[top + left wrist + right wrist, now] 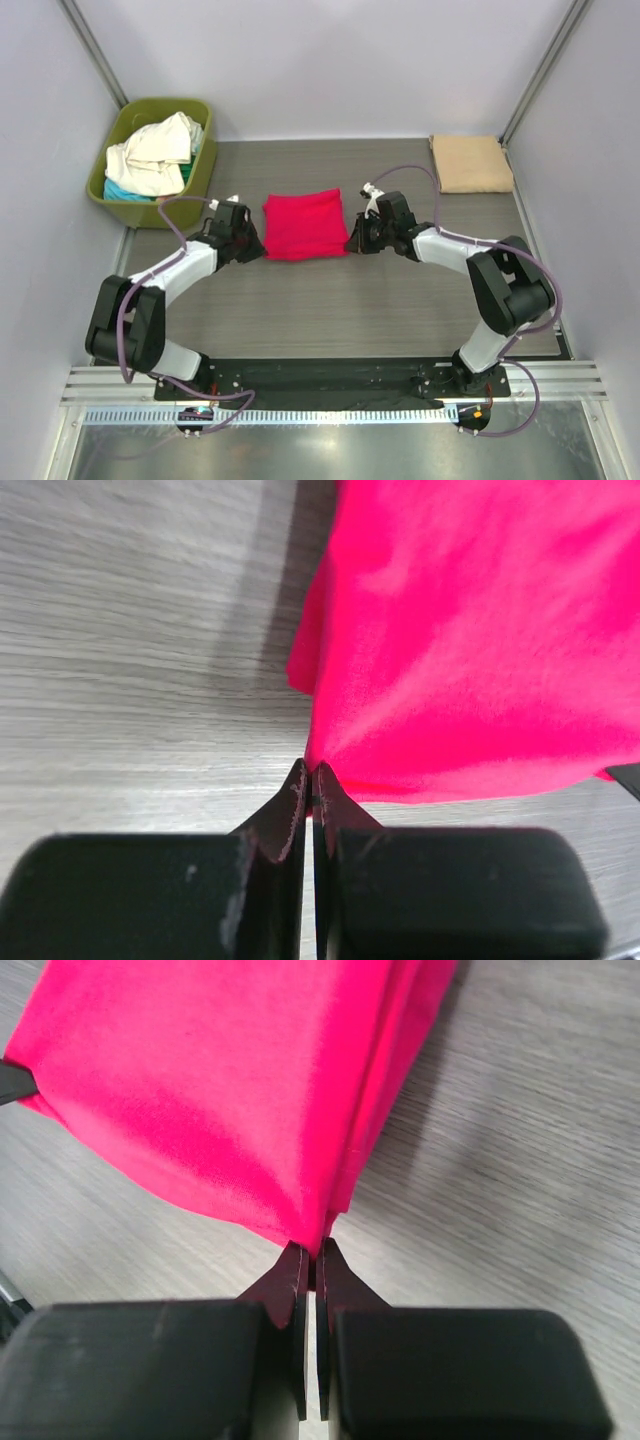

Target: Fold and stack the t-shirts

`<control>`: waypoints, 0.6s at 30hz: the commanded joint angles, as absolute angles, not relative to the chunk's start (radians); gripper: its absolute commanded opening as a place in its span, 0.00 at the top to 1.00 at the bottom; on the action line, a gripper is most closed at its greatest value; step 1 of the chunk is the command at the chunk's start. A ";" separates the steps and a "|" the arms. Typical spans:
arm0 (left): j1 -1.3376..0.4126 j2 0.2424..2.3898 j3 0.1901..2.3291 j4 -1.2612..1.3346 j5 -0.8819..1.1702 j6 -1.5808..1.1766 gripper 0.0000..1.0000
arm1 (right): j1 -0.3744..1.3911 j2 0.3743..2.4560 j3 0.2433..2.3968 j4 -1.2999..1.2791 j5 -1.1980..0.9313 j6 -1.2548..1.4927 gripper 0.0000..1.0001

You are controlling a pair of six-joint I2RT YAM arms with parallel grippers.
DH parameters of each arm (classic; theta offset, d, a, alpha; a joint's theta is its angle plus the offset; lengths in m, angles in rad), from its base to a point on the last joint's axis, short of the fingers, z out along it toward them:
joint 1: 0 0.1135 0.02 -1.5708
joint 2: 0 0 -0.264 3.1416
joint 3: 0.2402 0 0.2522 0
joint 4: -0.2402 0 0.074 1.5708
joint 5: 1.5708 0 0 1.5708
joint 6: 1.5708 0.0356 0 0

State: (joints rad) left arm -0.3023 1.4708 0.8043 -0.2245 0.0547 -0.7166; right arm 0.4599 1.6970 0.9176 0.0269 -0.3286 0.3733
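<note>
Left gripper (248, 244) and right gripper (356, 240) each pinch a near corner of the folded red shirt (305, 224) mid-tabletop (330, 310); the tan shirt (471, 163) looks done, while cream and teal shirts (155, 152) wait in the tub (135, 212).

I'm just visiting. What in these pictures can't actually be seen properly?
- Top view: the heaped shirts in the green tub cover each other, so their number is unclear.
- Wrist views: the red shirt runs off the picture edges, and its top layer hides the folds beneath.
- Wrist views: how much cloth the closed left fingers and right fingers pinch is hidden between them.
- Wrist views: the tan shirt is out of frame.
</note>
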 commanded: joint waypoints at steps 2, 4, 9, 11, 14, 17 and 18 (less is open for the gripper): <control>-0.288 1.419 0.828 -0.333 -0.117 -0.675 1.00 | 0.442 1.608 0.888 0.006 -0.239 0.356 0.99; -0.290 1.424 0.825 -0.333 -0.114 -0.676 1.00 | 0.443 1.606 0.870 0.006 -0.250 0.357 0.99; -0.291 1.445 0.816 -0.344 -0.049 -0.686 0.86 | 0.463 1.621 0.835 0.006 -0.320 0.367 0.94; -0.290 1.434 0.815 -0.380 -0.017 -0.703 0.66 | 0.489 1.628 0.834 -0.033 -0.324 0.367 0.58; -0.293 1.356 0.837 -0.470 -0.006 -0.715 0.38 | 0.499 1.600 0.825 -0.052 -0.301 0.379 0.20; -0.291 1.246 0.912 -0.601 0.037 -0.709 0.26 | 0.482 1.553 0.845 -0.052 -0.288 0.397 0.01; -0.291 1.220 0.937 -0.633 0.041 -0.687 0.22 | 0.473 1.551 0.876 -0.049 -0.301 0.406 0.00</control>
State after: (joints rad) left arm -0.2935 1.3445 0.8303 -0.4965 0.0139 -0.7097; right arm 0.4881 1.6119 0.8249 -0.0483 -0.3149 0.3893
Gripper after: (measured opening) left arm 0.761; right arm 0.978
